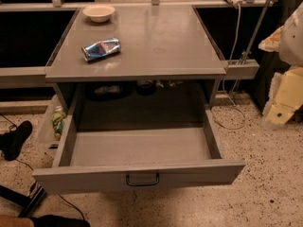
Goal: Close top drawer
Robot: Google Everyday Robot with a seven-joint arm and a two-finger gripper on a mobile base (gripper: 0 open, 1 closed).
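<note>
we see the top drawer [139, 149] pulled far out from under the front edge of the counter [165, 46], its handle [142, 179] at centre. the gripper [285, 98] hangs beyond the right edge, cut off by the frame; we cannot tell its state. a crushed can [101, 48] lies near the left edge, and a bowl [99, 13] sits at the back left corner.

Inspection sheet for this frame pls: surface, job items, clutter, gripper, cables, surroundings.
Surface: grey tabletop, holds two items.
Job's things: top drawer pulled far out, dark items seen at the back inside; loop handle on its front.
Clutter: white bowl back left; crushed can on its side.
Grippers: gripper at right edge, apart from the drawer.
Cables: white cable down the right side; black cable on floor, left.
Surroundings: speckled floor; black shoe left.
</note>
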